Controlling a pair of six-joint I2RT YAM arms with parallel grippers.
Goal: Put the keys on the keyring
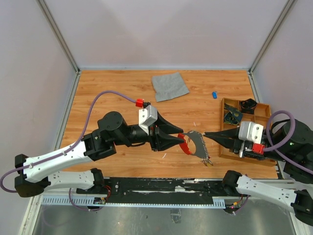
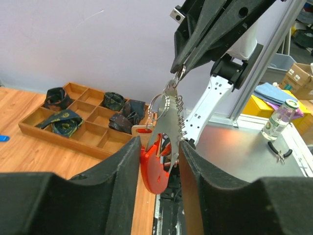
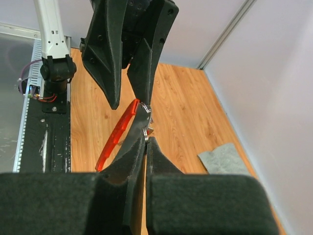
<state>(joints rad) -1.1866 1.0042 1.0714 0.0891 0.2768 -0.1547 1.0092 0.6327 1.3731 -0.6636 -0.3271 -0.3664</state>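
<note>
1. Right pincer is pinched shut on the thin silvery metal chain.
2. Left pincer hangs open, red oval clip keyring between its jaws, midair.
3. Long axis runs pincer to pincer, I reckon; left's nearer.

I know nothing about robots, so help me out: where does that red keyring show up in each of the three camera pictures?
Top external: the red keyring sits just below and right of centre.
Left wrist: it hangs low in the middle.
Right wrist: it is a slanted red strip left of centre.
Shared landmark: the wooden table appears in all three.
</note>
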